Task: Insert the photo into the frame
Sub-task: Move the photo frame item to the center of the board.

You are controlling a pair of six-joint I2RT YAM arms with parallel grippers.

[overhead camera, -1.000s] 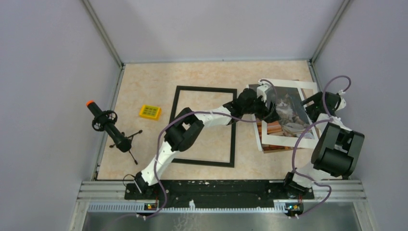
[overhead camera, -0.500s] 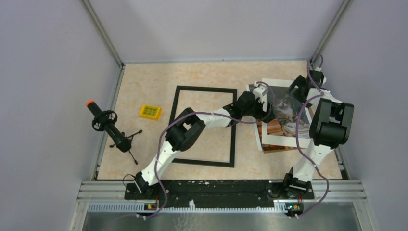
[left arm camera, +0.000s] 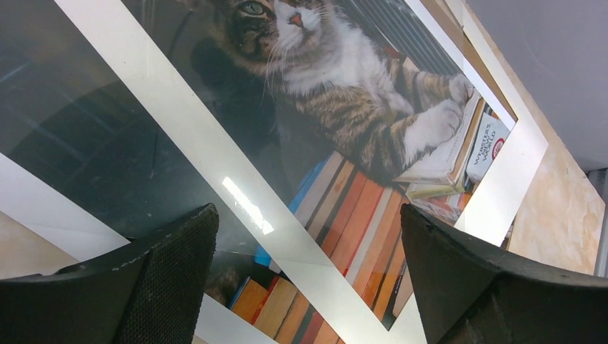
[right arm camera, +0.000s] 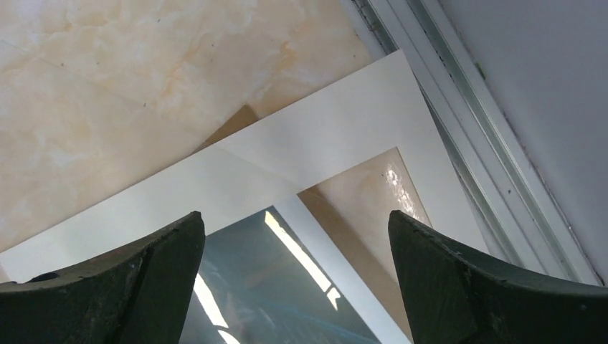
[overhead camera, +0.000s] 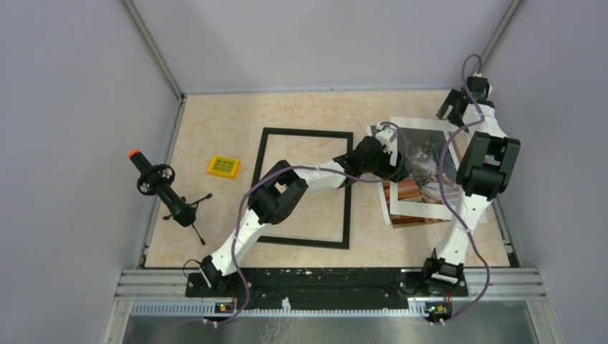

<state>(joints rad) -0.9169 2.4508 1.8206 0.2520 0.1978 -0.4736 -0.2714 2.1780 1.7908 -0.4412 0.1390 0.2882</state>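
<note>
The frame [overhead camera: 308, 132] lies flat on the table [overhead camera: 215, 122], with only marble showing inside it. The photo [left arm camera: 344, 107] lies outside it, just to its right, over brown cardboard [right arm camera: 240, 120]. The left gripper [left arm camera: 308, 222] hovers above the photo's left edge, fingers spread. The right gripper [right arm camera: 295, 222], also spread, hangs over the photo's far corner.

You see the whole surface [overhead camera: 301, 115] from high above and behind its near edge, looking steeply down. Both wrist cameras face down close over the photo [overhead camera: 429, 159] on the right, the part all three views share.
</note>
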